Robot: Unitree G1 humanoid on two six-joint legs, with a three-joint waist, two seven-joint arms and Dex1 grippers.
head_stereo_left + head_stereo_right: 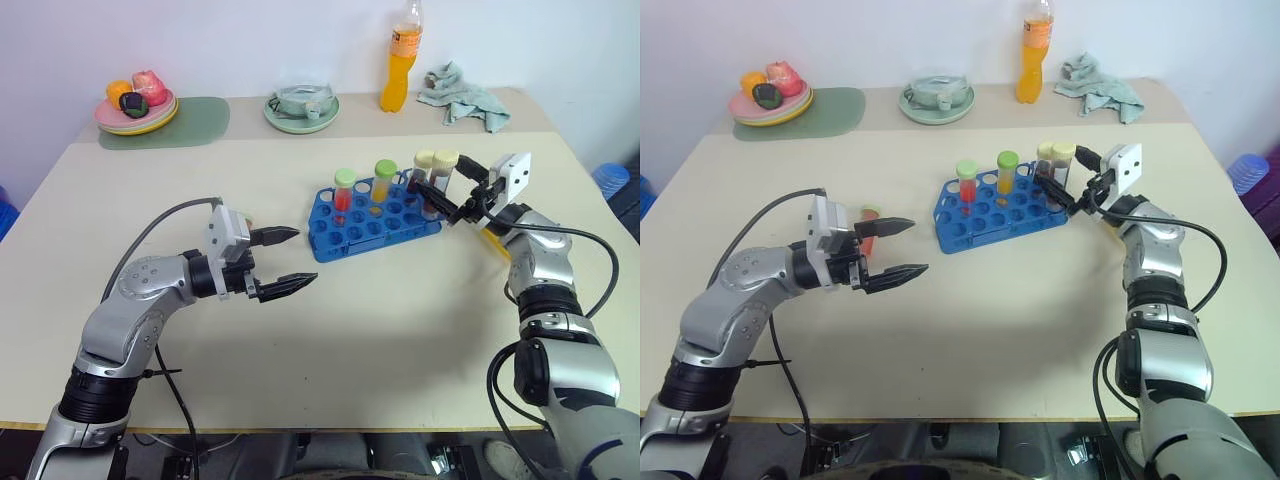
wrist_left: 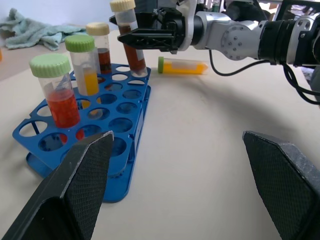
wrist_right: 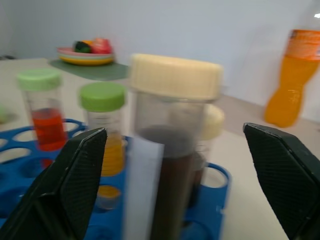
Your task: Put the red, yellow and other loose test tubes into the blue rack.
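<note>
My right gripper stands wide around a brown, cream-capped tube seated in the blue rack at frame centre, ready to let it stand alone. My left gripper waits wide and empty, lower left. Another yellow tube lies loose on the beige table.

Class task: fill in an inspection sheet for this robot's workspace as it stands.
Surface: beige table.
Job's things: blue rack holds red tube, yellow tube, two brown tubes; loose yellow tube and loose red tube rest on table.
Clutter: orange bottle, cloth, fruit plate, green plate.
Grippers: left gripper open, empty; right gripper open around one brown tube.
Cables: black cable on each arm.
Surroundings: white wall, blue object.
</note>
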